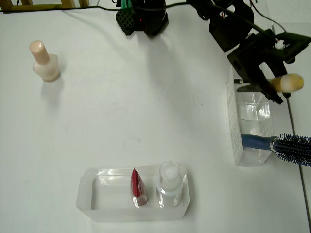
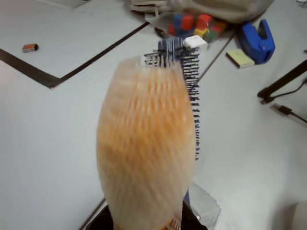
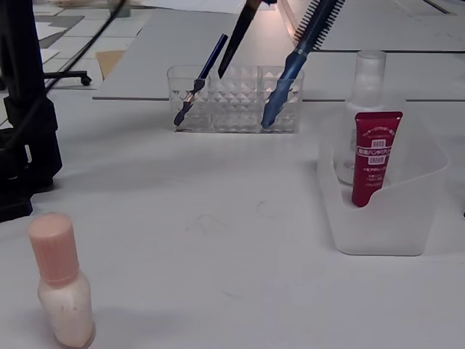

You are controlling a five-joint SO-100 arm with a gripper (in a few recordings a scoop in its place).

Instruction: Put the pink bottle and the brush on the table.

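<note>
we count one pink bottle (image 1: 44,62) upright on the table (image 1: 146,107), one brush (image 1: 286,83) clamped in our gripper (image 1: 266,81), one blue hairbrush (image 1: 291,147).

One pink bottle (image 1: 44,61), one brush (image 1: 286,83), one hairbrush (image 1: 286,144), two clear trays (image 1: 95,194).

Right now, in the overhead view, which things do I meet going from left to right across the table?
pink bottle → red tube → clear bottle with white cap → clear organizer → blue hairbrush
</note>
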